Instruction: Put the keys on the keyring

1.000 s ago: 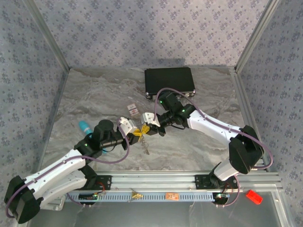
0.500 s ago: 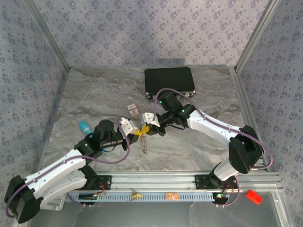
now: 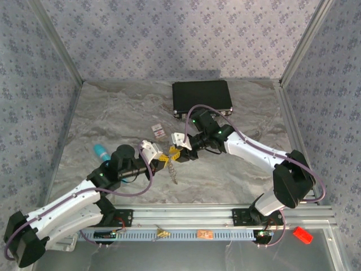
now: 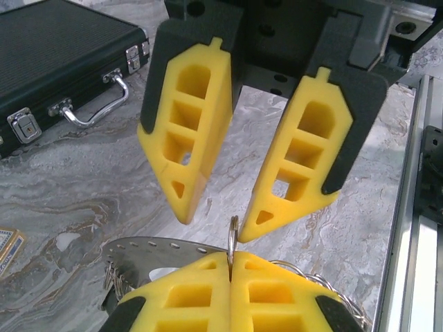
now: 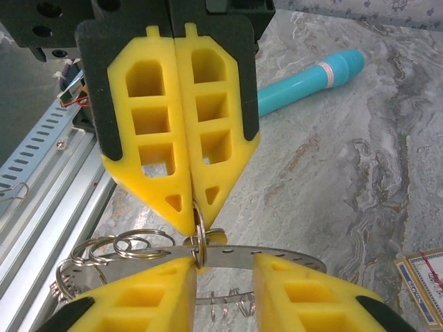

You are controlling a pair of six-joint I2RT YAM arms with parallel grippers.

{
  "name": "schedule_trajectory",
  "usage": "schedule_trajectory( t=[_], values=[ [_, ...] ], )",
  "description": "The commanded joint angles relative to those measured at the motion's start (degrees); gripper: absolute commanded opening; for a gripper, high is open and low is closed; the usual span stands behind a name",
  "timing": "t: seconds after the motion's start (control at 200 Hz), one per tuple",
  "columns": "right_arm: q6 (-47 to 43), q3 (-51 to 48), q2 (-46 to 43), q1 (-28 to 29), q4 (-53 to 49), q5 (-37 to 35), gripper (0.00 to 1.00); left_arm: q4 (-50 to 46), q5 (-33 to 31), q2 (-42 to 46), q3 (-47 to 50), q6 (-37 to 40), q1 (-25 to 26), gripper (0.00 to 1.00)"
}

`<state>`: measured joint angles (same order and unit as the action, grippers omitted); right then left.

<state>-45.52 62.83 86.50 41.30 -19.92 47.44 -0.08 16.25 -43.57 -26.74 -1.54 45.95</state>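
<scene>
Left wrist view shows us the left pincer point(image 4: 230, 259) at the bottom edge. It has two matt, bright yellow fingers, wedge-shaped and cut through with square windows, each backed in black. We see them pressed flat together with no gap. Nipped between their tips is a thin wire loop of the keyring point(image 4: 159, 247), standing edge-on.

The keyring itself is a flat, curved band of pale grey metal, smooth and faintly shiny, punched with a row of small round holes. Several round wire rings point(image 5: 114, 250) hang at one end, and a fine chain point(image 4: 331, 290) of small links trails from it. It sits well above the table point(image 4: 83, 187), a grey, marbled, stone-like sheet, in the middle of the workspace between the two arms.

Facing it is the right pincer point(image 4: 218, 225), with the same yellow windowed fingers tapering to triangular tips. We find these parted by a modest gap and closed on nothing. The upright loop stands below that gap, nearer one tip, and we cannot tell whether the tip brushes it. In the right wrist view the punched band crosses just beyond the two spread tips.

Farther back lies a black case point(image 4: 55, 55), rectangular and finely ribbed, shut, with silver latches and a bent wire handle. A smooth teal wand point(image 5: 311, 72) with a pale band rests on the table to the left, and a small red-and-white card point(image 3: 159, 131) lies near the centre
</scene>
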Motion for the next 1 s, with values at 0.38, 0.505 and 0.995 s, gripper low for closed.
schedule_trajectory(
  t=[0.38, 0.505, 0.995],
  values=[
    [-0.93, 2.55, 1.55, 0.45, -4.16, 4.89, 0.16, 2.36, 0.16, 0.09, 0.39, 3.08, 0.80, 0.00],
    [-1.32, 3.35, 2.19, 0.77, -4.80, 5.10, 0.11, 2.04, 0.27, -0.19, 0.20, 3.84, 0.95, 0.00],
    [-2.82, 4.95, 3.77, 1.54, -8.07, 3.72, 0.00, 0.52, -0.21, -1.92, -1.37, 3.80, 0.97, 0.14]
  ],
)
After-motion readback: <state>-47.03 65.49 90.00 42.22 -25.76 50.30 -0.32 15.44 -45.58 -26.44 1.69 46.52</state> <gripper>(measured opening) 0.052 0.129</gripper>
